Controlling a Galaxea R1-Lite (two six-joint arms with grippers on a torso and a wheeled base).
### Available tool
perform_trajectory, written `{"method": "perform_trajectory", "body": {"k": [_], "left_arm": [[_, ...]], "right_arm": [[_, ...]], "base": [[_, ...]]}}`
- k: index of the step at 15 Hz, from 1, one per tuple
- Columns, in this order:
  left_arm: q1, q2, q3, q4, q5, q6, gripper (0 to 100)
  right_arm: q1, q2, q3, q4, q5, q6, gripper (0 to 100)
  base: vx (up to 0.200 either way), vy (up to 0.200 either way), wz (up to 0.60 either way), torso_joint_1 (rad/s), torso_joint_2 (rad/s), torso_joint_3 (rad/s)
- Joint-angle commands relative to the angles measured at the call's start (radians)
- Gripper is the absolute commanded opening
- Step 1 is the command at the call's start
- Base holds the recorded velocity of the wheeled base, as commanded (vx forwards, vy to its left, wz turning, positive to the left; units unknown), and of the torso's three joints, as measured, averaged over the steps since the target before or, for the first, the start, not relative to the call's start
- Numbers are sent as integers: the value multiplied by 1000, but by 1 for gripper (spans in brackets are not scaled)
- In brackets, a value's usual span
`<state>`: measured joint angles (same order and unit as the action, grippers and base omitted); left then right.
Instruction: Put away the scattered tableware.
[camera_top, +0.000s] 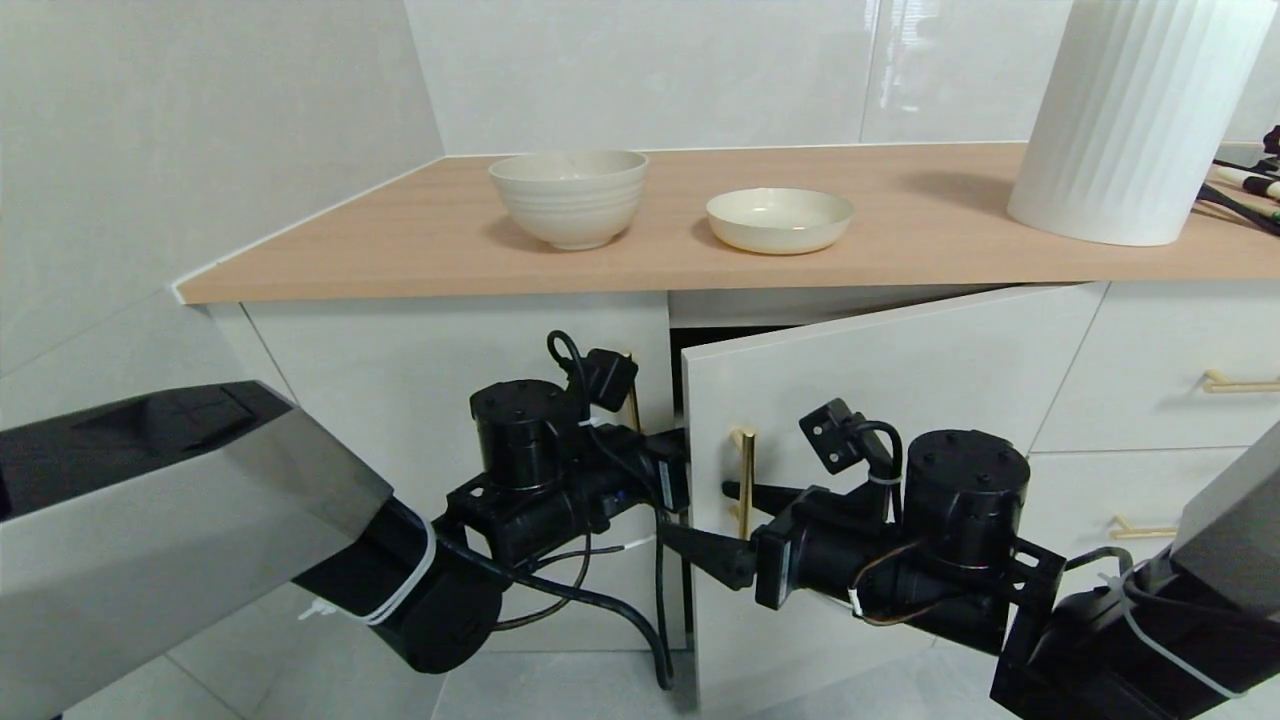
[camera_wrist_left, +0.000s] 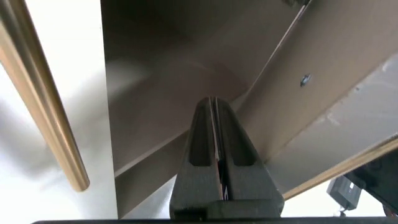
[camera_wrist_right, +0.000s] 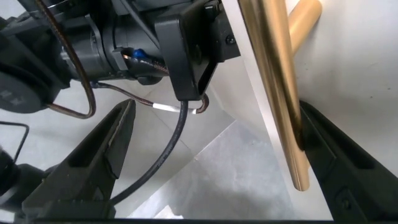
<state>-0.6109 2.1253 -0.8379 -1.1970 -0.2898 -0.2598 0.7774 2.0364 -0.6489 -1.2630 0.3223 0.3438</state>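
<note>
A ribbed cream bowl (camera_top: 568, 198) and a shallow cream dish (camera_top: 780, 219) stand side by side on the wooden countertop (camera_top: 400, 250). Below them the right cabinet door (camera_top: 900, 370) is ajar. My right gripper (camera_top: 695, 510) (camera_wrist_right: 217, 162) is open, its fingers (camera_wrist_right: 93, 162) straddling that door's gold handle (camera_top: 742, 480) (camera_wrist_right: 273, 81), which lies close to one finger. My left gripper (camera_top: 683, 470) (camera_wrist_left: 213, 102) is shut and empty, its tip in the gap between the two doors, pointing into the dark cabinet interior (camera_wrist_left: 174, 68).
A tall white ribbed container (camera_top: 1140, 110) stands at the counter's right, with dark utensils (camera_top: 1245, 190) beyond it. The left door's gold handle (camera_wrist_left: 43, 99) is beside my left gripper. Drawers with gold handles (camera_top: 1240, 382) lie to the right. Tiled walls close the left side.
</note>
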Motion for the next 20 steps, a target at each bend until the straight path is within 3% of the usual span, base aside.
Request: {"method": "perform_trajectory", "body": {"k": [1, 8, 14, 17, 20], "left_arm": [[-7, -2, -1, -4, -8, -3, 0], [-50, -8, -1, -27, -2, -3, 0], [-50, -2, -1, -27, -3, -3, 0], [-56, -2, -9, -24, -9, -3, 0], [-69, 7, -6, -24, -9, -3, 0]], "right_arm": [[-4, 4, 0, -7, -6, 0, 100], [-95, 4, 17, -52, -22, -29, 100], [-210, -22, 69, -119, -48, -74, 100], [-257, -70, 121, -136, -46, -75, 100], [-267, -189, 273, -151, -39, -75, 100]], "base": [[0, 0, 0, 0, 0, 0], [0, 0, 0, 0, 0, 0], [0, 0, 0, 0, 0, 0], [0, 0, 0, 0, 0, 0], [0, 0, 0, 0, 0, 0]]}}
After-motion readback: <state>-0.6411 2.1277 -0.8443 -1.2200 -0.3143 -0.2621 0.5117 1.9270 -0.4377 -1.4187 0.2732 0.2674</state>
